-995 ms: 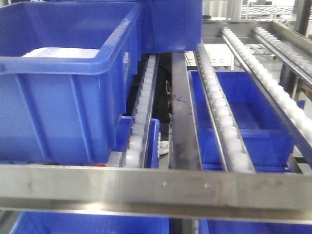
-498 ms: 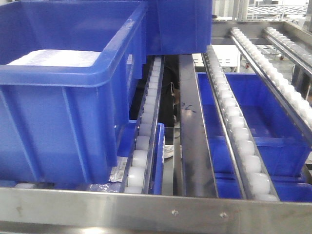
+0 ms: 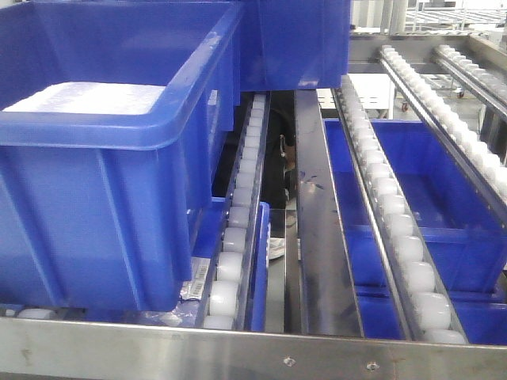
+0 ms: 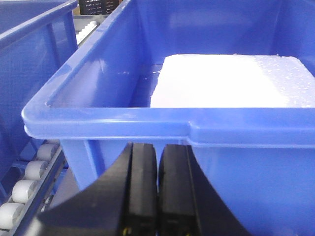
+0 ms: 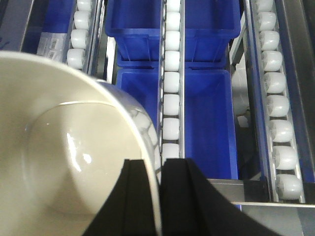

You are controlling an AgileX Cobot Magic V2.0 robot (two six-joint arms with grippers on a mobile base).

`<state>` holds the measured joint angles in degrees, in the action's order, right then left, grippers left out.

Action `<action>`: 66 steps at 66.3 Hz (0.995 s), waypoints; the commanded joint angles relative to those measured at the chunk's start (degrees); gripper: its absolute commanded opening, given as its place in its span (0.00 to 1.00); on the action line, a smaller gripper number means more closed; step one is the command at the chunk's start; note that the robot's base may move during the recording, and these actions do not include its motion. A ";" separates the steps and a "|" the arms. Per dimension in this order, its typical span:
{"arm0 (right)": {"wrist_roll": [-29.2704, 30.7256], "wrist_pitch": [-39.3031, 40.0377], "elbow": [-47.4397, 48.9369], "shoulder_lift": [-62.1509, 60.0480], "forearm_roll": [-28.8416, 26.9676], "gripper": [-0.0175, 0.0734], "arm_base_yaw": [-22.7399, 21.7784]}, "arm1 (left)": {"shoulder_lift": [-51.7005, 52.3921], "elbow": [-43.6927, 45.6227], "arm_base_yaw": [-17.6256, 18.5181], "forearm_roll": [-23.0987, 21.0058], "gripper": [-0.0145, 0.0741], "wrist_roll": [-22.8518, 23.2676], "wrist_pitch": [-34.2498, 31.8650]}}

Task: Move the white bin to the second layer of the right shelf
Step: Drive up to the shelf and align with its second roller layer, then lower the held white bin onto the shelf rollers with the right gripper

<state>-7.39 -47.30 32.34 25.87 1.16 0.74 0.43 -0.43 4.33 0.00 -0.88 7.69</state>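
The white bin (image 5: 59, 162) is a glossy cream tub filling the left of the right wrist view. My right gripper (image 5: 158, 167) is shut on its rim, one finger inside and one outside the wall. It hangs above the right shelf second layer (image 5: 171, 88), whose sloping lanes of white rollers between steel rails also show in the front view (image 3: 396, 229). My left gripper (image 4: 157, 152) is shut and empty, right in front of the wall of a big blue crate (image 4: 197, 123). The bin and both grippers are out of the front view.
A big blue crate (image 3: 103, 158) holding a white foam slab (image 3: 87, 97) stands on the rollers at left, another behind it (image 3: 293, 39). Blue crates (image 3: 428, 198) sit on the level below. A steel front rail (image 3: 238, 352) crosses the bottom.
The front view has shifted forward and up: the steel front rail has dropped lower in the picture and the left blue crate looms larger.
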 commanded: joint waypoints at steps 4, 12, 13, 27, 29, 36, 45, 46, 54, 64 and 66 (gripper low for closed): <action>0.31 7.88 1.82 0.34 0.28 0.25 -0.33 | 0.92 -2.11 0.24 0.00 0.26 0.17 -4.93; 1.51 25.28 1.92 26.16 -1.79 0.25 -2.66 | 0.92 -2.11 0.24 0.00 0.26 0.17 -4.93; 1.68 25.65 1.92 26.73 -1.88 0.25 -3.07 | 0.92 -2.11 0.24 0.00 0.26 0.17 -4.93; 1.91 28.55 1.92 31.88 -3.34 0.25 -6.01 | 0.92 -2.11 0.24 0.00 0.26 0.17 -4.93; 1.91 28.79 1.92 32.22 -3.72 0.25 -5.82 | 0.92 -2.11 0.24 0.00 0.26 0.17 -4.93; 1.91 29.42 1.92 32.77 -3.97 0.25 -4.90 | 0.92 -2.11 0.24 0.00 0.26 0.17 -4.93; 1.91 29.60 1.82 33.04 -3.83 0.25 -4.59 | 0.92 -2.11 0.24 0.00 0.26 0.17 -4.93; 1.91 29.54 1.82 33.10 -3.83 0.25 -4.59 | 0.92 -2.11 0.24 0.00 0.26 0.17 -4.93; 1.91 29.74 1.82 34.28 -3.72 0.25 -4.59 | 0.92 -2.11 0.24 0.00 0.26 0.17 -4.93; 1.91 29.73 1.82 36.69 -3.64 0.25 -4.59 | 0.92 -2.11 0.24 0.00 0.26 0.17 -4.93; 1.91 29.73 1.82 37.02 -3.64 0.25 -4.59 | 0.92 -2.11 0.24 0.00 0.26 0.17 -4.93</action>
<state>-5.89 -22.15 32.34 62.78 -2.40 -3.93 0.43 -0.43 4.33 0.00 -0.88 7.69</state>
